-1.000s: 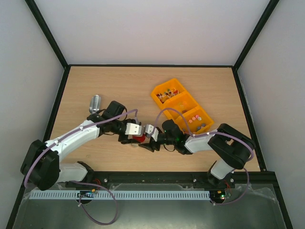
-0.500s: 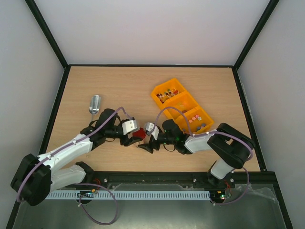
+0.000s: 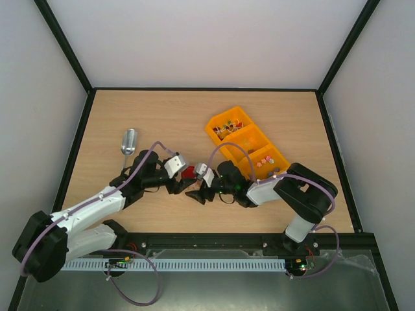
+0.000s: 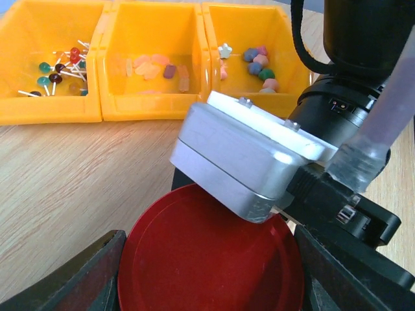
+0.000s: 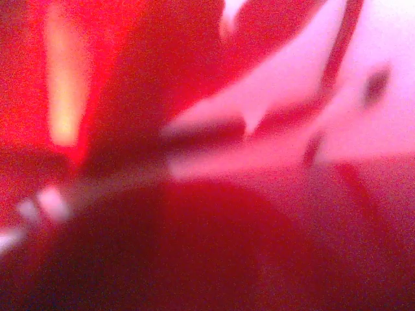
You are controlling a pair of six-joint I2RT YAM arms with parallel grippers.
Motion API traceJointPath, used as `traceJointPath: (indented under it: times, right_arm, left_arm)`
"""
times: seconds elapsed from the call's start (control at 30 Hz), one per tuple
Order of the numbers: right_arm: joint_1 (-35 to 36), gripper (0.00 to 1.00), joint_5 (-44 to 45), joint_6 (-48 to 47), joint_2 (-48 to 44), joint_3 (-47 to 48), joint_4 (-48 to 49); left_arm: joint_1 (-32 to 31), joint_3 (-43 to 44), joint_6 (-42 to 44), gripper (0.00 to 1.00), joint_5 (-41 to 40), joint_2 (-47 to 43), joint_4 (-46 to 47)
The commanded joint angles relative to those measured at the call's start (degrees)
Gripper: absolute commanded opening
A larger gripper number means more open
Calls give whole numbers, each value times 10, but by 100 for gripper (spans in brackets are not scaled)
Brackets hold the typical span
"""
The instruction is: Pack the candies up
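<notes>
Top view: an orange tray [image 3: 211, 124] of three compartments in a row is noted on the wooden table [image 3: 162, 116], right of centre and set diagonally. Lollipops [image 3: 225, 127] are held in the far compartment. The candies [image 3: 264, 160] are seen as small pink and pale specks in the near compartment. The contents of the middle compartment cannot be made out from here. A metal scoop [image 3: 129, 140] is recorded well apart on the left. The left gripper [image 3: 183, 180] and the right gripper [image 3: 196, 188] are found tip to tip near mid-table, near the tray, with a red lid [image 3: 189, 173] at their tips. Left wrist view: the red lid is seen grasped edge to edge between the left gripper's fingers [image 4: 78, 278]. Its far rim is overlapped by a silver block [image 4: 240, 159] of the right arm. Behind it, the left compartment is seen to hold lollipops with red, green and brown heads. Pale pink and mauve pieces are held in the middle compartment, and blue, green and pink sweets plus one white star-shaped piece in the right. Right wrist view: the frame is filled with red blur. Whether the right jaws are apart or closed cannot be told.
</notes>
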Motion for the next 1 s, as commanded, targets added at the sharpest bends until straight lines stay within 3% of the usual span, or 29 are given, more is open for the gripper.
traceJointPath:
  times: [0.0,0.17,0.3,0.7,0.9,0.97]
  right_arm:
    - [-1,84,6,10,13,16,27]
    - [0,58,13,-17,14,13,28]
    - [-2,49,-10,-44,8,6,25]
    - [-11,46,-62,-98,2,-7,24]
    - [-12,46,-92,-113,-3,-6,21]
    - [-12,52,-91,-115,-3,-3,18]
  left_arm:
    - [-4,-10,-30,45,-8,-9,42]
    - [-3,-10,-18,45,21,-12,24]
    - [12,-8,42,44,61,-19,-19]
    - [36,34,302,40,173,0,-219]
    - [36,48,346,39,169,7,-246]
    - [37,50,337,38,162,13,-239]
